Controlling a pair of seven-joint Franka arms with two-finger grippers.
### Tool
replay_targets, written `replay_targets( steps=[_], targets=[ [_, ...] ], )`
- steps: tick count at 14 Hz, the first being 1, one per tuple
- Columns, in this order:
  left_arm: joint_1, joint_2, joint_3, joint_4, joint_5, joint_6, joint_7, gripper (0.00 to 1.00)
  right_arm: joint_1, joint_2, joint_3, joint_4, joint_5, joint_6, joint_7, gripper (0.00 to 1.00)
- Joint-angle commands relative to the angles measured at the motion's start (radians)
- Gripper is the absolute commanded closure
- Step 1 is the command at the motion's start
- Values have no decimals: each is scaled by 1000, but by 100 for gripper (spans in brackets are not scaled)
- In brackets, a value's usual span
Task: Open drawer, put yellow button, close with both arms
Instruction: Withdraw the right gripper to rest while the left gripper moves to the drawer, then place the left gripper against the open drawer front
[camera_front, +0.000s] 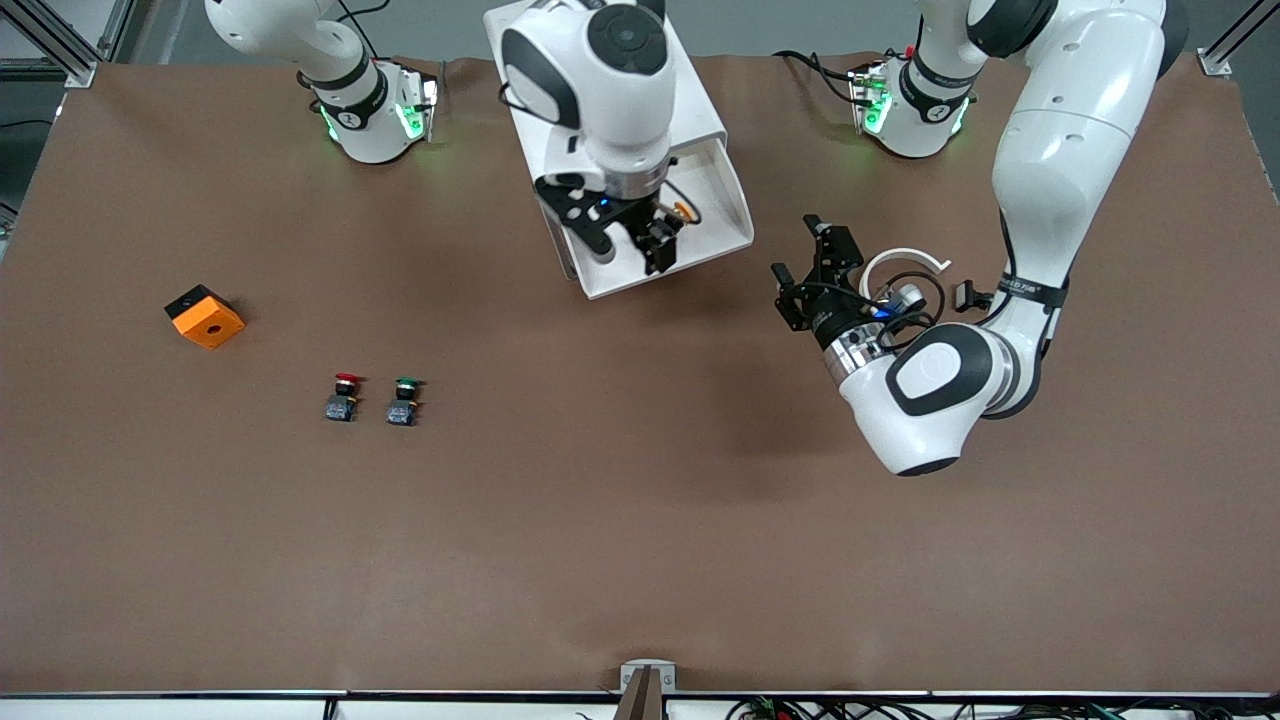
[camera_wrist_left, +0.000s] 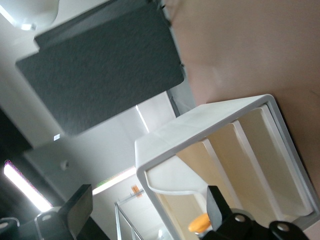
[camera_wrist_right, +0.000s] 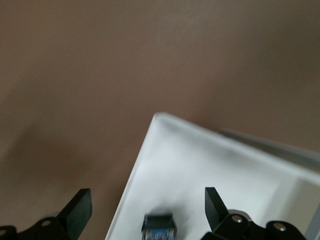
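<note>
Nearest the front camera, a red-capped button (camera_front: 343, 397) and a green-capped button (camera_front: 404, 401) stand side by side on the brown table (camera_front: 640, 560), with an orange block (camera_front: 205, 316) toward the right arm's end. Farther off, the white cabinet (camera_front: 700, 110) has its top drawer (camera_front: 735, 215) pulled out. Over that tray hangs the right claw (camera_front: 632, 246), its fingers spread and holding nothing; the yellow button (camera_wrist_right: 159, 227) lies in the tray just beneath it, between the fingertips. Beside the drawer hangs the left claw (camera_front: 798, 268), wide open and empty.
</note>
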Motion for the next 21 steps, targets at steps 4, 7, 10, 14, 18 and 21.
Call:
replay_targets(
  steps=[4, 7, 10, 14, 18, 21],
  targets=[
    [1, -157, -59, -10, 175, 19, 455, 0, -268, -113, 11, 17, 3, -191, -507, 0],
    [3, -201, -123, -19, 295, 201, 592, 0, -466, -173, 11, 20, 4, -299, -904, 0],
    [4, -212, -217, -23, 479, 412, 649, 0, -644, -197, 9, 46, -6, -388, -1234, 0],
    [-11, -201, -251, -48, 599, 602, 684, 0, -831, -197, 8, 89, -28, -412, -1567, 0],
    [-66, -194, -269, -111, 753, 780, 700, 0, -934, -197, 8, 112, -62, -412, -1747, 0],
    [-71, -186, -271, -118, 751, 837, 686, 0, -957, -194, 9, 121, -86, -412, -1755, 0]
  ],
)
